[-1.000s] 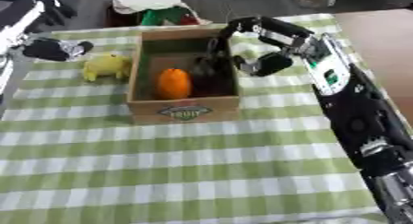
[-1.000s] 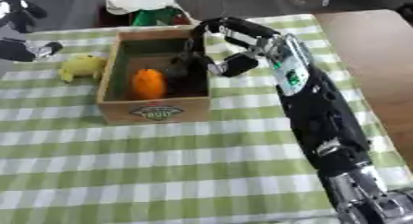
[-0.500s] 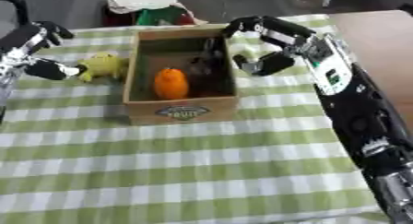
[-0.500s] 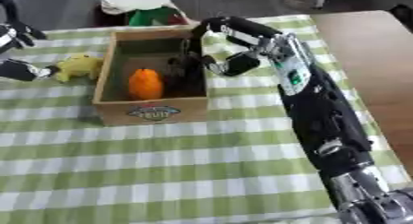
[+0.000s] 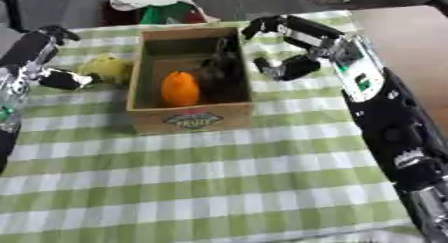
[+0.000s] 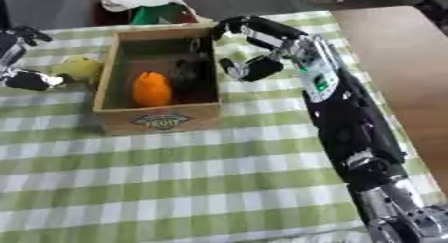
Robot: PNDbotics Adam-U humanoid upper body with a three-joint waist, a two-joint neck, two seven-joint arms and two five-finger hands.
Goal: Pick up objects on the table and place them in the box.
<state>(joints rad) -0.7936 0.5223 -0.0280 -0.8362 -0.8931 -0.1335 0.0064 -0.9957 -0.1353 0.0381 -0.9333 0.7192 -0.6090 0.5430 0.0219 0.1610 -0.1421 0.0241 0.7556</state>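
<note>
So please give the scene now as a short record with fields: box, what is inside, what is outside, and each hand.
box: cardboard box on the green checked cloth
inside: orange object; dark object beside it
outside: yellow object, left of the box
left hand: beside the yellow object, no hold visible
right hand: at the box's right rim, empty

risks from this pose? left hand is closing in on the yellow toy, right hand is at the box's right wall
1. The left hand sits beside the yellow toy, which lies close to the box wall; a sideways approach may push it against the box instead of grasping it.
2. The right hand hovers at the box's right rim; pulling away could catch the wall and shift the box.
3. An orange object and a dark object already fill much of the floor.
</note>
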